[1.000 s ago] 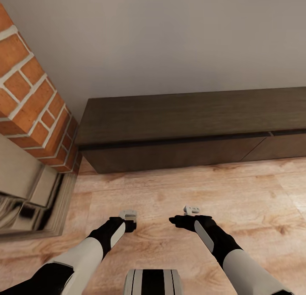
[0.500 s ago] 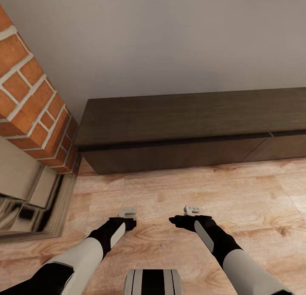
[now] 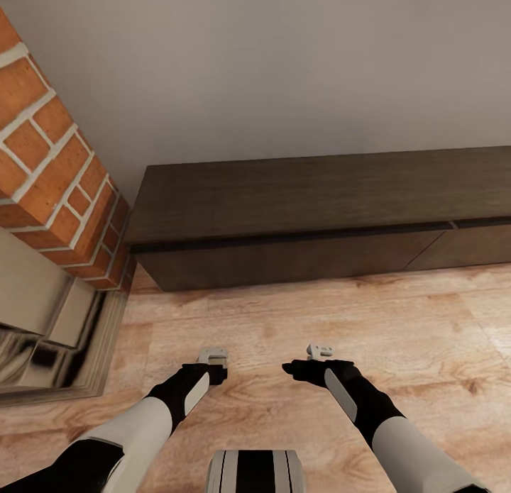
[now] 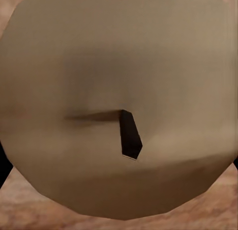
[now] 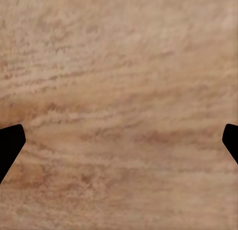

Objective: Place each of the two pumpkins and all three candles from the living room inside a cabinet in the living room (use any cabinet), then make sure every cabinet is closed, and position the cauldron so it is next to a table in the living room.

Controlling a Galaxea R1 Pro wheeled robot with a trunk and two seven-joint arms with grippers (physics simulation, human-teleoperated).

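One stubby tan candle (image 4: pixel 119 91) with a dark slanted wick sits gripped in the left hand (image 3: pixel 213 357). The right hand (image 3: pixel 319 350) hangs spread open above grainy wood floor (image 5: pixel 119 91). One long dark-brown cabinet (image 3: pixel 319 195) stands closed beside red brick (image 3: pixel 50 152).

Bare floor (image 3: pixel 298 316) in front of the cabinet (image 3: pixel 298 255) is wide open; brick fireplace (image 3: pixel 50 188) crowds the left end, wall behind.
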